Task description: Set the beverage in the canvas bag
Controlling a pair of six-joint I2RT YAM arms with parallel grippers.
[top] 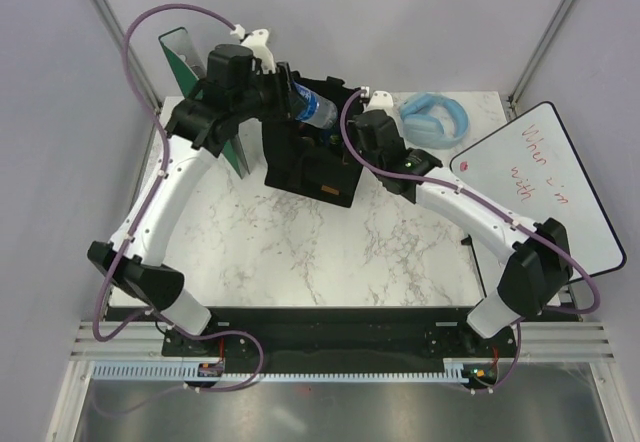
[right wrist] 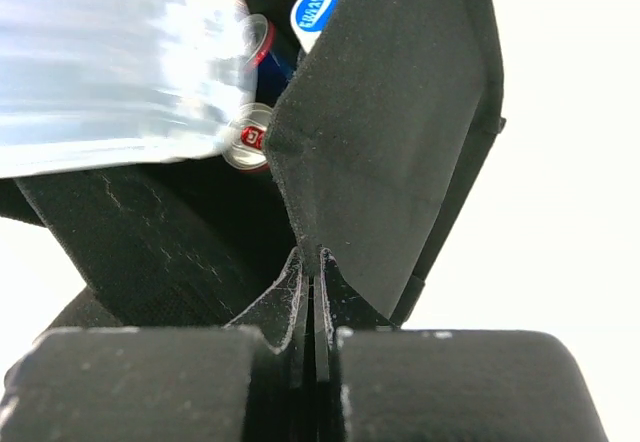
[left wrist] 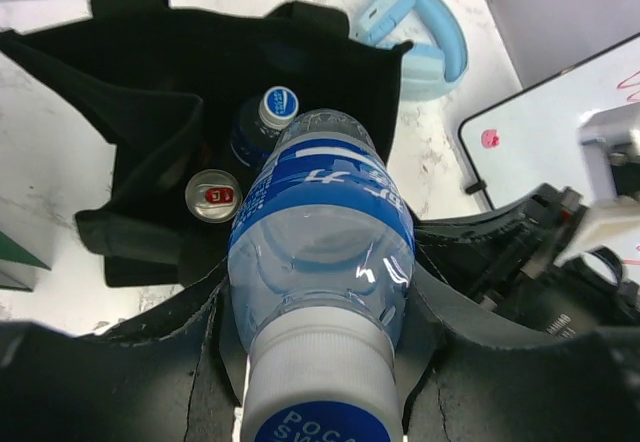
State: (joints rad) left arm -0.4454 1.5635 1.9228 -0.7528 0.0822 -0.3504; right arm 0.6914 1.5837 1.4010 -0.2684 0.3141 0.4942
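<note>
While the left gripper (left wrist: 320, 332) hangs over the far half of the table (top: 330, 252), its jaws are closed partway around the shoulder of the bottle (left wrist: 325, 242), a clear plastic one with a blue label and a white cap. The cap end points back at the wrist and the base points down toward the bag (top: 300, 167). From above, the bag stands toward 12 o'clock on the marble top, black, mouth open, with a tan patch on its near face. The bottle is tilted over that mouth, coming in from the bag's 10 o'clock side. I cannot tell whether its base has passed below the rim. The right gripper (right wrist: 310, 312) is at the bag's 3 o'clock edge. Its jaws are pressed tight on a fold of the black side wall, the fabric rising from between them to a stiff corner. Down inside the bag a can (left wrist: 213, 196) with a silver top and red tab stands upright. Just beside it, at its 1 o'clock in the left wrist view, is a dark drink (left wrist: 270, 112) with a blue-and-white cap. Both lie below the held bottle's base. Pale blue headphones (top: 435, 119) lie on the table at the bag's 2 o'clock, near but apart from it. A whiteboard (top: 540, 182) with red writing sits at 3 o'clock, hanging over the table's right edge. A green panel (top: 190, 57) stands on edge at the bag's 10 o'clock, partly hidden behind the left arm.
</note>
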